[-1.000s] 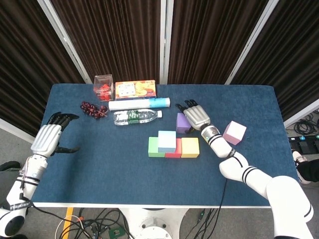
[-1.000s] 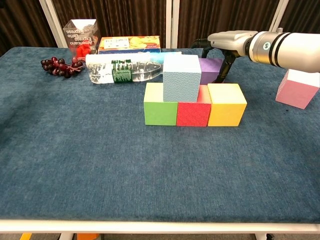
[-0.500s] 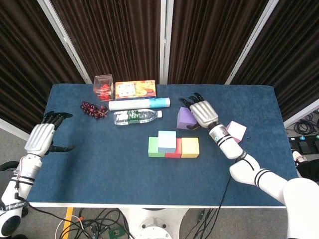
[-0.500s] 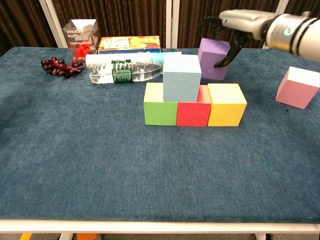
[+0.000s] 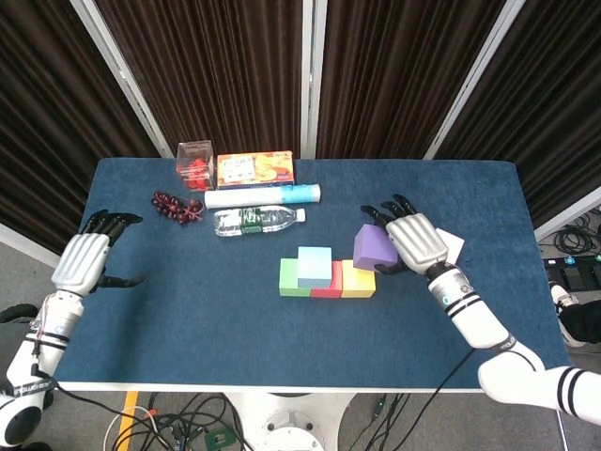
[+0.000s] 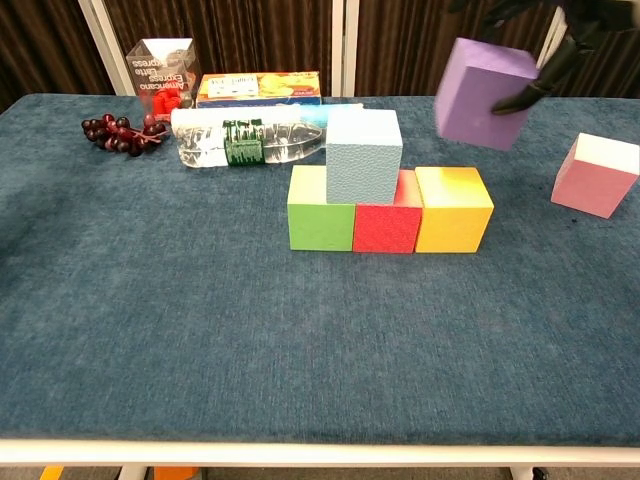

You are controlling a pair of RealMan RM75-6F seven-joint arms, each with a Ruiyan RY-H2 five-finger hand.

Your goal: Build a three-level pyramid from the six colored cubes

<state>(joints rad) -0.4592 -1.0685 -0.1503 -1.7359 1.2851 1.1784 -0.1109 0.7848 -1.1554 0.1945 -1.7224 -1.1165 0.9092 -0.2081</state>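
A green cube (image 6: 320, 209), a red cube (image 6: 386, 226) and a yellow cube (image 6: 453, 208) form a row mid-table. On the green and red ones sits a light blue cube (image 6: 364, 155). My right hand (image 5: 415, 241) grips a purple cube (image 6: 484, 92), tilted, in the air above and right of the yellow cube. The pink cube (image 6: 596, 175) rests on the table further right; the hand mostly hides it in the head view. At the table's left edge my left hand (image 5: 84, 259) hovers open, holding nothing.
Along the far side lie a water bottle (image 6: 250, 142), a white tube (image 5: 264, 195), a cracker box (image 6: 259, 88), a clear box of red items (image 6: 160, 65) and dark grapes (image 6: 119, 132).
My right hand has lifted the purple cube off the table behind the row and carried it up and toward the yellow cube. The left hand only shifted slightly.
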